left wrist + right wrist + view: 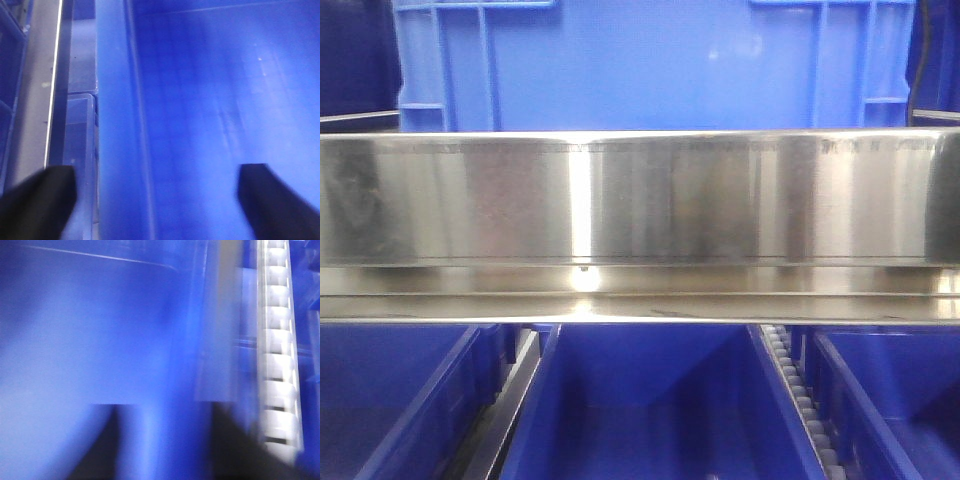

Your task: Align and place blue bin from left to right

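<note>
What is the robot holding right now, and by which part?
Nothing gripped: left gripper open astride a bin wall; right gripper too blurred to tell.

A steel rail [640, 200] crosses before the blue bin [650, 60], and a roller track [277, 365] lines one bin wall.

You're looking at a brushed stainless rail [640, 200] across the front view: glossy, vertical streak reflections, one hot glare spot. The blue bin [650, 60] behind it is bright-blue moulded plastic with ribbed walls and a slight sheen. The lower bins [640, 400] are darker blue plastic, smooth-walled, satin rather than shiny. Roller track [277, 365] — white plastic rollers, semi-gloss. Left tool [157, 172] fingers [45, 200] — matt black, material unclear. In the right wrist view the blue surfaces are too blurred for you to judge finish.
</note>
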You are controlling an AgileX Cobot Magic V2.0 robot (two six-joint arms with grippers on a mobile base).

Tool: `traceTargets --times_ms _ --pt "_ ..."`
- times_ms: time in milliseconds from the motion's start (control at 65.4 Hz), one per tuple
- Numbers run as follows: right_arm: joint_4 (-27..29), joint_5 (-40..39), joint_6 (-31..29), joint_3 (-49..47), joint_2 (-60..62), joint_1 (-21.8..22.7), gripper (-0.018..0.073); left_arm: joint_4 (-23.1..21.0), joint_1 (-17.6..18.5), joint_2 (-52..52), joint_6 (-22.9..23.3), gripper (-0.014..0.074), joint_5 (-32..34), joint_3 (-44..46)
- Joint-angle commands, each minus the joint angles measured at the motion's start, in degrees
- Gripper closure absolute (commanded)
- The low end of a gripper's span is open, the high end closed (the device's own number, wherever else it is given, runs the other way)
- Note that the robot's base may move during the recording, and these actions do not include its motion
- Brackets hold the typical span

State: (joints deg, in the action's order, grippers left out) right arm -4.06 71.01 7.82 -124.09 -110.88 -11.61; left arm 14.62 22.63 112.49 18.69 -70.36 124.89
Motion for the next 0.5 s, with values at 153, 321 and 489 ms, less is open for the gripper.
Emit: traceTargets --times_ms 153,321,489 --pt "0.2 -1.0 -0.2 -0.4 0.2 0.1 0.0638 0.0 -0.3 -0.3 0.4 0.0613 0.4 1.1" --pt "0.2 -1.0 -0.2 -0.4 0.2 0.1 0.0638 0.0 -0.3 -0.3 0.4 0.0594 0.4 3.2" --pt "0.2 -1.0 -0.2 -0.4 0.6 0.1 0.0638 0.0 -0.3 -0.4 0.4 0.0604 0.4 5.3"
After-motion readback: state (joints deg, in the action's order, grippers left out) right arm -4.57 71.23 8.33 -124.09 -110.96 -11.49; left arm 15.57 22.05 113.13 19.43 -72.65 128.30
